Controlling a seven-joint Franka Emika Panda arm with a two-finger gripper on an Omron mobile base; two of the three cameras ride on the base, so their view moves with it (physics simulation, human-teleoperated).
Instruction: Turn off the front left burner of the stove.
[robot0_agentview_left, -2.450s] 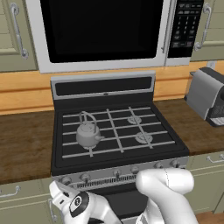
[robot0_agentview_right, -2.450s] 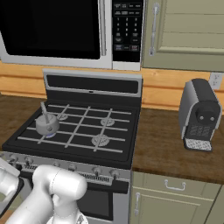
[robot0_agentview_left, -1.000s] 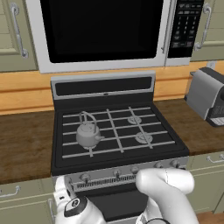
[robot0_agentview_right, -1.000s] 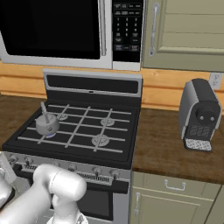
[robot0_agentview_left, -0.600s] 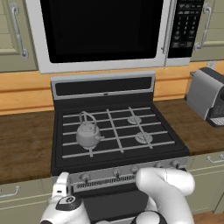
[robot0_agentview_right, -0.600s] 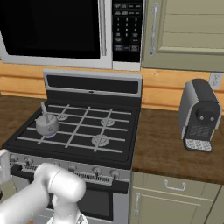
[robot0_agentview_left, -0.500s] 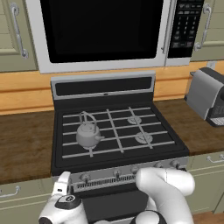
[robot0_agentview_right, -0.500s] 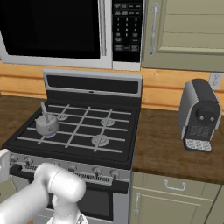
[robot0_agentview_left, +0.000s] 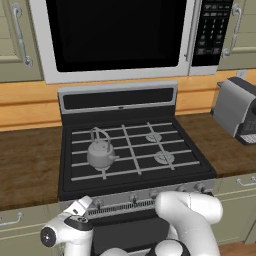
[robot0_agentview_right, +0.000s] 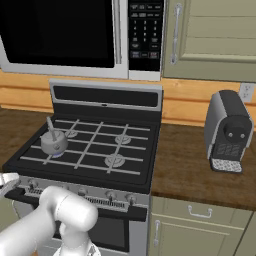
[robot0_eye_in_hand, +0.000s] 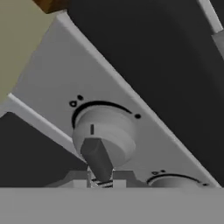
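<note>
Gripper (robot0_agentview_left: 84, 203), at the left end of the stove's (robot0_agentview_left: 131, 150) silver knob strip, has its jaws apart, one on each side of the leftmost knob's dark grip; whether it pinches the knob I cannot tell. Above and behind it a kettle (robot0_agentview_left: 100, 152) sits over the front left burner (robot0_agentview_left: 102, 165), the near left section of the black cooktop. In the hand view the knob's small pointer mark runs straight up the picture, and a second knob (robot0_eye_in_hand: 175, 181) lies just beside it to the right.

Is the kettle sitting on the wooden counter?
No, the kettle stands on the grey grate bars on the left side of the stove, not on the counter.
</note>
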